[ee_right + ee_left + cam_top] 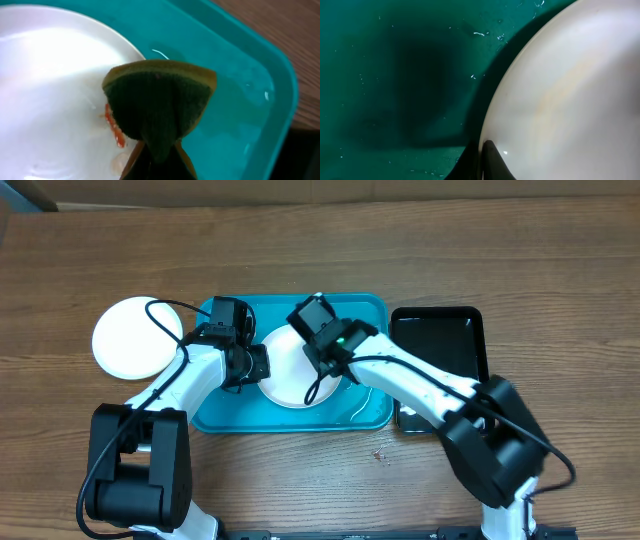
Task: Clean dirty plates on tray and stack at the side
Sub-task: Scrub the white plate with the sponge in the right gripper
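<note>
Overhead: the turquoise tray (pixel 365 408) is lying mid-table, with a black tray (pixel 440 330) just beside it on the right. A white plate (pixel 290 385) is sitting inside the turquoise tray. A second white plate (pixel 130 340) is resting on the wooden table (pixel 500 250) to the tray's left. The left gripper (pixel 256 366) is meeting the tray plate's left rim, and the right gripper (pixel 322 352) is working over its upper right part.

Left wrist: a dark finger (pixel 492 160) is lying on the white plate's rim. The jaws seem to be pinching that rim, though only the tips are showing. Water droplets (pixel 479 34) are glinting on the tray floor.

Right wrist: the fingers are clenching a folded green sponge (pixel 157 100) with a yellow edge. It is hanging over the plate's edge, just beside an orange smear (pixel 115 131).
</note>
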Robot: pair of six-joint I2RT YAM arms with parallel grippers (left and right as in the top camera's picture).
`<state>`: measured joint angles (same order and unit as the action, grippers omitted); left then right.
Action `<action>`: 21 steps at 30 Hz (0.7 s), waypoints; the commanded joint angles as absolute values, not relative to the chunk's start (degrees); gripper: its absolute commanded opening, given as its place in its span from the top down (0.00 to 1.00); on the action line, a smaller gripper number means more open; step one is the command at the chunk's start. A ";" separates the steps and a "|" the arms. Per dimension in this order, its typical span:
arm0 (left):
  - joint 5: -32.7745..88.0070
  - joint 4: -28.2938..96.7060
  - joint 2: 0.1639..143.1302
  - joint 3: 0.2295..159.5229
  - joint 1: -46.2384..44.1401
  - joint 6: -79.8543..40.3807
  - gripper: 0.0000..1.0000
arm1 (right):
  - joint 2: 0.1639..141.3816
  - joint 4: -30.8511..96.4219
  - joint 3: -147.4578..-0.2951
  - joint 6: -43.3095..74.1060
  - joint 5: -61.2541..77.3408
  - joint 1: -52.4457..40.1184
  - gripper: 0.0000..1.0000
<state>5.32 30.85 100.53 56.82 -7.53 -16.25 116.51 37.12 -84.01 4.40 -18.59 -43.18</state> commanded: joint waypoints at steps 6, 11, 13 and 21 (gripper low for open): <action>4.51 31.22 100.95 56.36 -8.08 -15.22 0.95 | 123.85 33.67 -85.12 2.50 -11.70 -43.13 0.96; 4.51 31.22 100.95 56.36 -8.08 -15.22 0.96 | 127.07 33.23 -85.12 2.52 -3.07 -43.13 0.96; 4.51 31.22 100.95 56.36 -8.08 -15.22 0.96 | 127.11 33.71 -85.12 2.52 1.37 -43.13 0.96; 4.49 31.14 100.95 56.36 -8.08 -15.22 0.96 | 123.09 34.63 -87.64 3.18 13.76 -41.91 0.96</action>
